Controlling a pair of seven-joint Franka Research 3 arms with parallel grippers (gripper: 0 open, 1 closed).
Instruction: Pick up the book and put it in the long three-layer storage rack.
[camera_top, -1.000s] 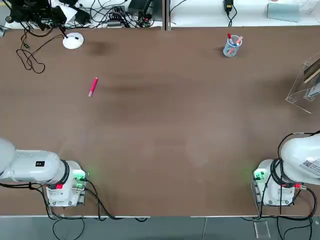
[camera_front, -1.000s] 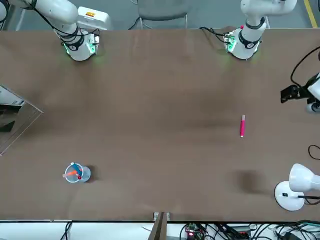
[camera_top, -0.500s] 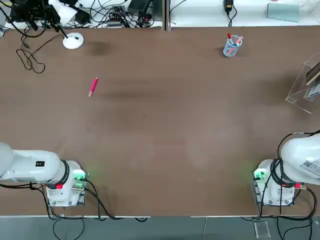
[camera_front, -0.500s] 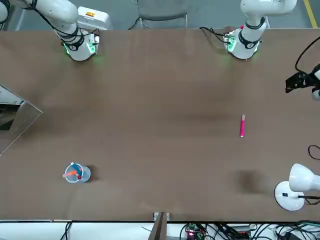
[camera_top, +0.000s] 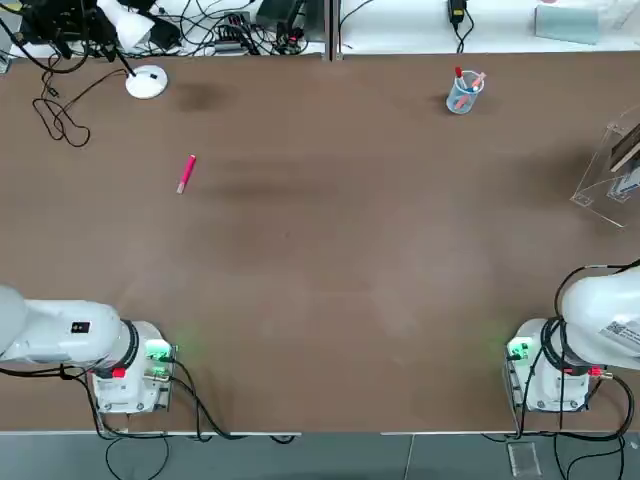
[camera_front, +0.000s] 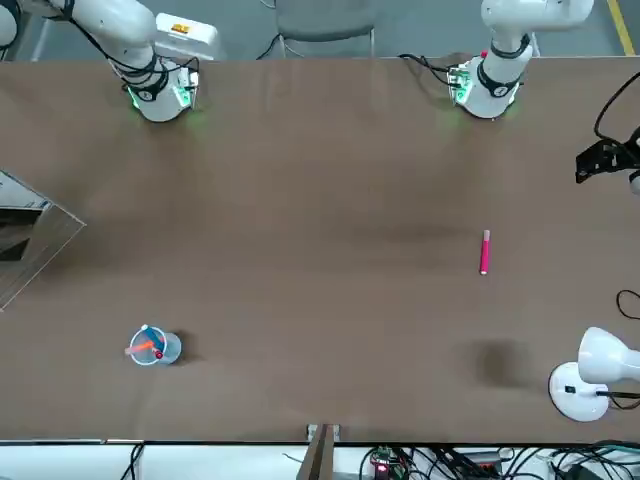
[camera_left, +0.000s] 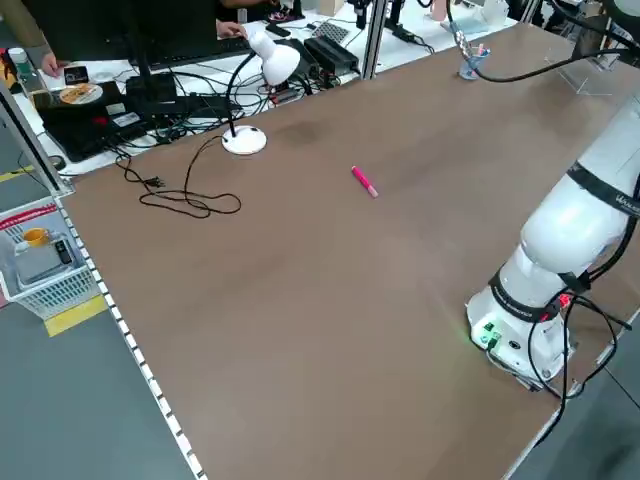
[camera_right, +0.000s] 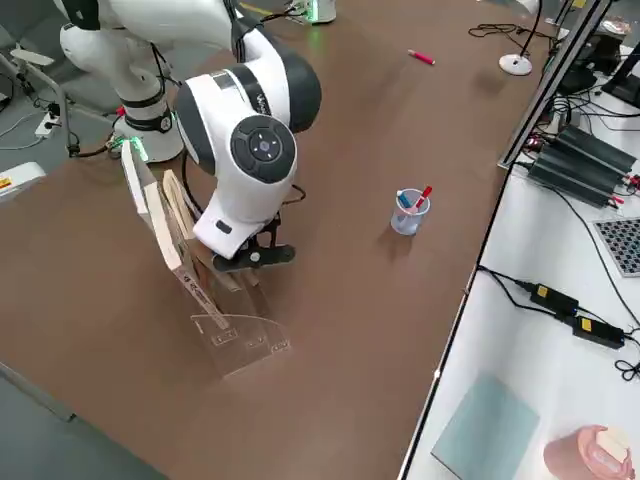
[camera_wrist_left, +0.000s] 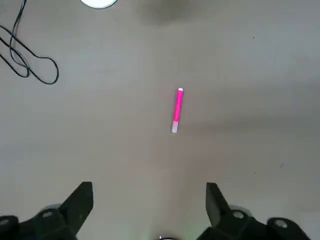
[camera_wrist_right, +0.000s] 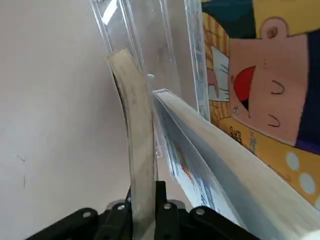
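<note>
From the top view, we see the clear acrylic rack on the bench at its right side, with a dark book in it. In the right side view, our right claw hangs over the rack, among several books standing there. In the right wrist view its fingers are closed on the thin book, its pale edge upright between them; we judge we are seating it in a tier, so the next move is to settle it, then let go. In the left wrist view, our left claw is open and empty, idle above the bench's left side.
</note>
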